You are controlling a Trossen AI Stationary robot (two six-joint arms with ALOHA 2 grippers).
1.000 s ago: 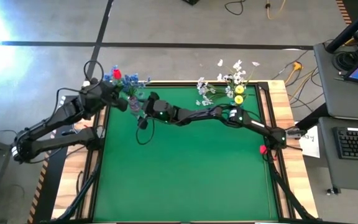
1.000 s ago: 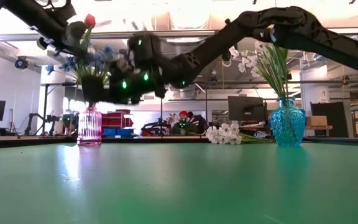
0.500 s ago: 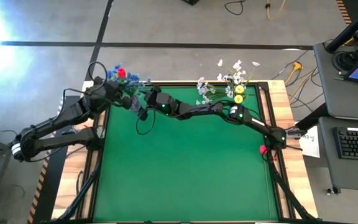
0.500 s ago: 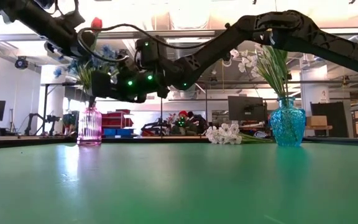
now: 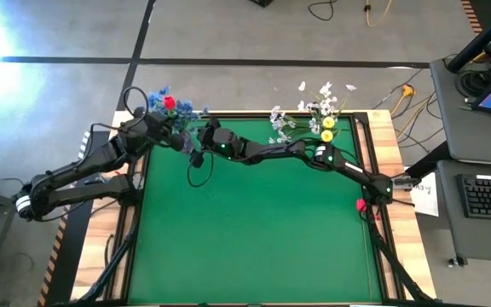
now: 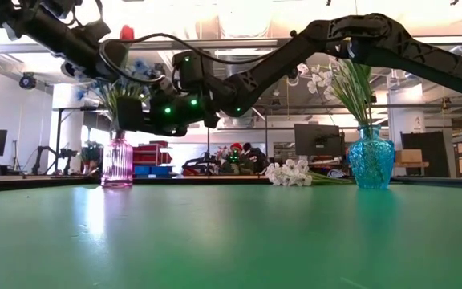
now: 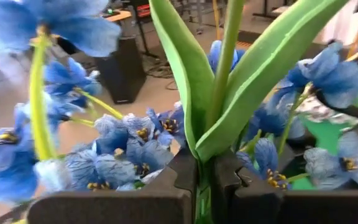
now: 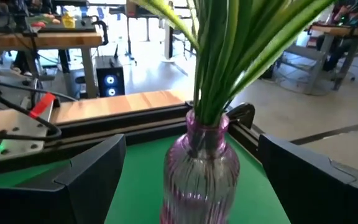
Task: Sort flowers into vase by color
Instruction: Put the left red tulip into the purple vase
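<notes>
Left gripper (image 7: 205,186) clamps tulip stem (image 7: 222,68) (wrist view only).

Left end effector (image 7: 205,186) clamped shut, raised at far-left corner, right end effector (image 8: 191,180) spread wide, arm outstretched

A grey concrete floor (image 5: 254,34) crossed by dark tape lines surrounds the green counter (image 5: 254,230). A desk with a keyboard (image 5: 490,196) stands alongside; bright ceiling lights (image 6: 239,20) fill the workshop behind.
</notes>
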